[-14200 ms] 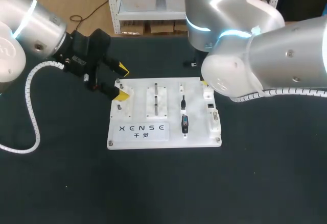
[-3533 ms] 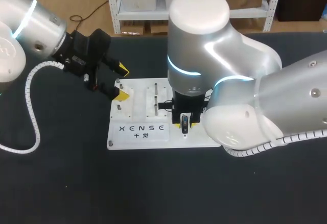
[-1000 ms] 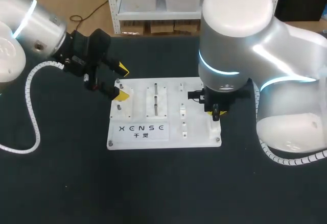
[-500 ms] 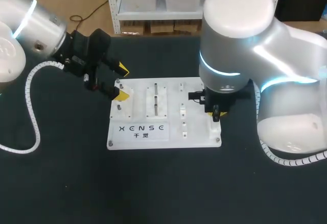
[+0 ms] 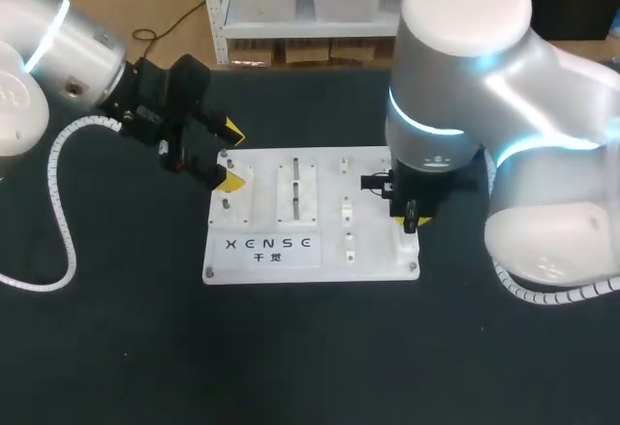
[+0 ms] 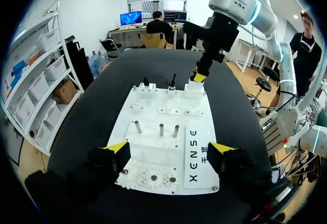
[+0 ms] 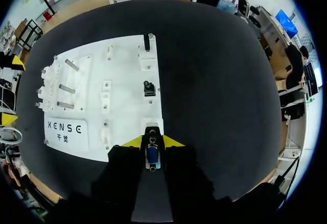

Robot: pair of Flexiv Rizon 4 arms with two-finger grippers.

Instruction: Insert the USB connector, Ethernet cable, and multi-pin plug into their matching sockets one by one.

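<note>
I'm pinching what I take for the multi-pin plug [image 7: 152, 154] in my right gripper [image 7: 152, 142], just over the socket block [image 7: 152, 125] at the white board's [image 7: 92, 101] edge. Two black plugs [image 7: 148, 88] are sitting in sockets beyond, so I'm judging this the last insertion, needing square alignment and a downward press. My left gripper [image 6: 168, 148] is hovering wide open and empty at the far end, not obstructing.

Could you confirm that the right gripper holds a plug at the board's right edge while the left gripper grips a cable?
Not quite: the left gripper grips nothing; the left wrist view shows its fingers wide apart and empty by the white board. The right gripper does hold a plug at the board's right edge.
</note>
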